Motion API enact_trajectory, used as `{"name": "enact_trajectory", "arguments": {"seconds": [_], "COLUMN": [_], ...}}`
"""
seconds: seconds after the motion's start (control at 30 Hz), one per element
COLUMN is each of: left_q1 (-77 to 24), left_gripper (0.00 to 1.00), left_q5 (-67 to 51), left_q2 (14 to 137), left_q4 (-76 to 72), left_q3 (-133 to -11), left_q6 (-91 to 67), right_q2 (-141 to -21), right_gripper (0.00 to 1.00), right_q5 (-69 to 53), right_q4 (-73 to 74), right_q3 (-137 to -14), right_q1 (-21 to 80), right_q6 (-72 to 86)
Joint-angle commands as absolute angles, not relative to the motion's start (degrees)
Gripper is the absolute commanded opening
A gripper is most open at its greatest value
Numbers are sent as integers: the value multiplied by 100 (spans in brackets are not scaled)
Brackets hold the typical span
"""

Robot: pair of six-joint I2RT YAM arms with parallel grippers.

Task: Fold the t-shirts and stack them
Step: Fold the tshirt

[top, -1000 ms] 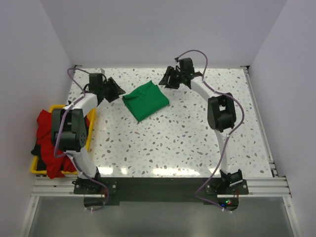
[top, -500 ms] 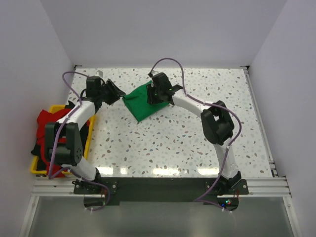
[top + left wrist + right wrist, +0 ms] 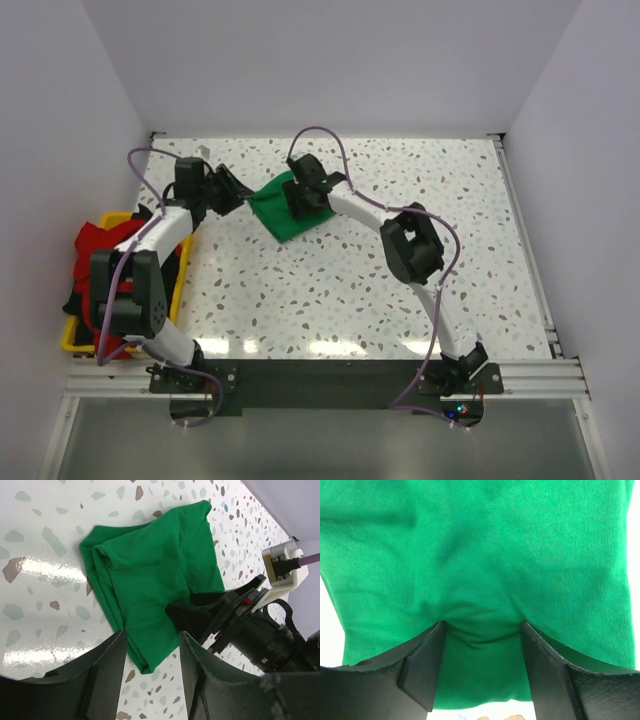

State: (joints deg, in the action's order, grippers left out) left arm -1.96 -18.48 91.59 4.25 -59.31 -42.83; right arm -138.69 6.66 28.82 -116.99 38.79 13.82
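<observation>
A folded bright green t-shirt point(image 3: 280, 218) lies on the speckled table at the back, left of centre. It also shows in the left wrist view point(image 3: 150, 575) and fills the right wrist view point(image 3: 480, 555). My right gripper point(image 3: 301, 199) is open and pressed down on the shirt's top, with cloth puckered between its fingers point(image 3: 422, 670). My left gripper point(image 3: 239, 194) is open and empty, hovering just off the shirt's left corner point(image 3: 150, 647). The right gripper's black body point(image 3: 225, 620) shows in the left wrist view. Red point(image 3: 95, 248) and black point(image 3: 76, 296) shirts lie heaped at the left.
A yellow plastic bin point(image 3: 183, 268) at the table's left edge holds the red and black shirts, which spill over its rim. White walls close in the table at the back and both sides. The arm bases stand on the near rail.
My right arm has swung left from the back of the table and come down onto the green shirt. My left gripper has shifted slightly toward the shirt's left corner.
</observation>
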Motion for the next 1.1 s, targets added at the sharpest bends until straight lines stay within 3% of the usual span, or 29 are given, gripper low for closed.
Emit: {"name": "enact_trajectory", "arguments": {"seconds": [0.0, 0.4, 0.6, 0.77, 1.07], "left_q1": [-237, -1026, -1660, -2179, -2654], "left_gripper": [50, 50, 49, 41, 25], "left_q5": [-1951, -1530, -1503, -1538, -1371], "left_q2": [8886, 8183, 7972, 7980, 7743], "left_q4": [316, 167, -219, -386, -220], "left_q3": [-5792, -4747, -4061, -4025, -4218], "left_q6": [-4192, -4254, -4394, -4499, -4562], "right_q2": [-13817, -11832, -10399, -9205, -8499], "right_gripper": [67, 68, 68, 68, 68], "right_q5": [1125, 1160, 563, 378, 651], "right_q4": [3630, 3007, 2348, 1952, 1996], "right_q3": [-11192, -7719, -5865, -5344, -5862], "right_q1": [4025, 4500, 4790, 4825, 4606], "right_q6": [1186, 1819, 2574, 3137, 3146]}}
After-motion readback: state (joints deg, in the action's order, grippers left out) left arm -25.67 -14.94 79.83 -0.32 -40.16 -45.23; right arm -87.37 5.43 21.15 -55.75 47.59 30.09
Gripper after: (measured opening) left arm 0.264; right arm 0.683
